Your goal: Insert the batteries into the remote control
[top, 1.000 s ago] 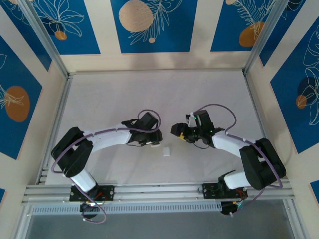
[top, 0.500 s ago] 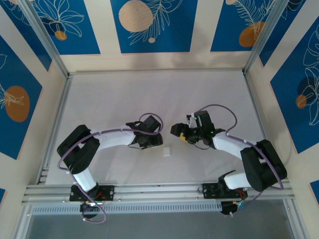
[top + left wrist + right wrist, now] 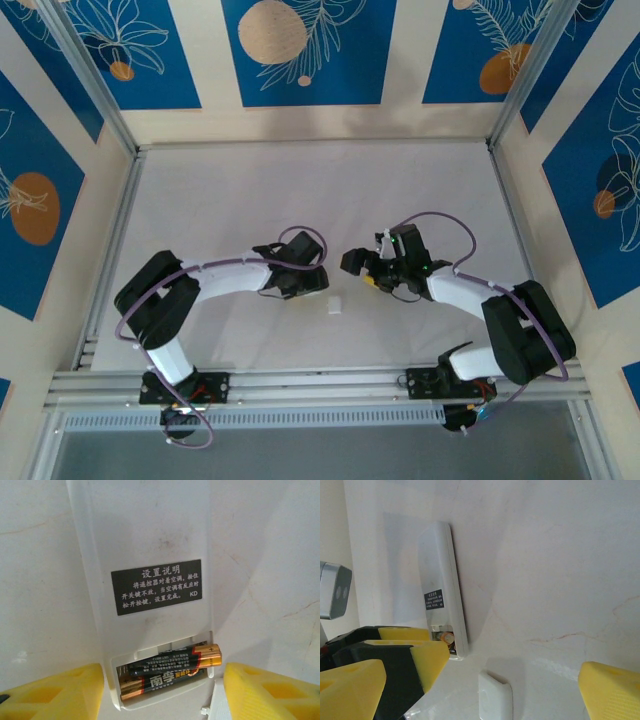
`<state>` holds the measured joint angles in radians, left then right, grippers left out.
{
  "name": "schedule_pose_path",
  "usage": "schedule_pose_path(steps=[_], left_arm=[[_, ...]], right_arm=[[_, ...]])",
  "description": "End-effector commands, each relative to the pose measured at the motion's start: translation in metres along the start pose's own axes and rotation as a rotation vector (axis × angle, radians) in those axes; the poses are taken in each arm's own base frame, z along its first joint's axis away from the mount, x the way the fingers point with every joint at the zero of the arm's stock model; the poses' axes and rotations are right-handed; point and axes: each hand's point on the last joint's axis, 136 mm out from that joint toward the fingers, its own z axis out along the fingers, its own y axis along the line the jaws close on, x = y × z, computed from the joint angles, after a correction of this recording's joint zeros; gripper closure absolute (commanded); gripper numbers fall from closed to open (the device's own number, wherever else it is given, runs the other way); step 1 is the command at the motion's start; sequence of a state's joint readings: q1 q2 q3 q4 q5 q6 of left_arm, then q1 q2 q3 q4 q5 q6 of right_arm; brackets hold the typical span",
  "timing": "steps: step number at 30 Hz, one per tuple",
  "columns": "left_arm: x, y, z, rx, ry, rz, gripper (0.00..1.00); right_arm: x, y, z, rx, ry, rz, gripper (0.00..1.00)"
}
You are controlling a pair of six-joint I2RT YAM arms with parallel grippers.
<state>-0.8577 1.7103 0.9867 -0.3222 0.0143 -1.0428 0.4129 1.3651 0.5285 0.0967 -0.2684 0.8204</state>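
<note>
White remote control (image 3: 150,540) sits between left gripper's (image 3: 162,692) pads (image 3: 55,692).

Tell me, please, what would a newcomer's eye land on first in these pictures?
Most likely the remote control in the left wrist view, its back compartment open with the gold-ended batteries inside, below a black label. Next, the left gripper, its yellow fingers flanking that end, and a small white piece loose on the table in the top view.
</note>
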Motion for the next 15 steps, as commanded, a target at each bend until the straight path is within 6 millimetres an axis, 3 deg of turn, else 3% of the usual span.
schedule_pose_path(steps=[1, 15], left_arm=[[-0.0069, -0.0105, 0.0004, 0.014, -0.017, -0.011, 0.36], [-0.0096, -0.0025, 0.0077, -0.016, -0.011, -0.039, 0.34]], right_arm=[[0.0051, -0.0008, 0.0007, 0.002, 0.009, -0.008, 0.01], [0.0116, -0.0015, 0.008, 0.005, 0.029, -0.006, 0.01]])
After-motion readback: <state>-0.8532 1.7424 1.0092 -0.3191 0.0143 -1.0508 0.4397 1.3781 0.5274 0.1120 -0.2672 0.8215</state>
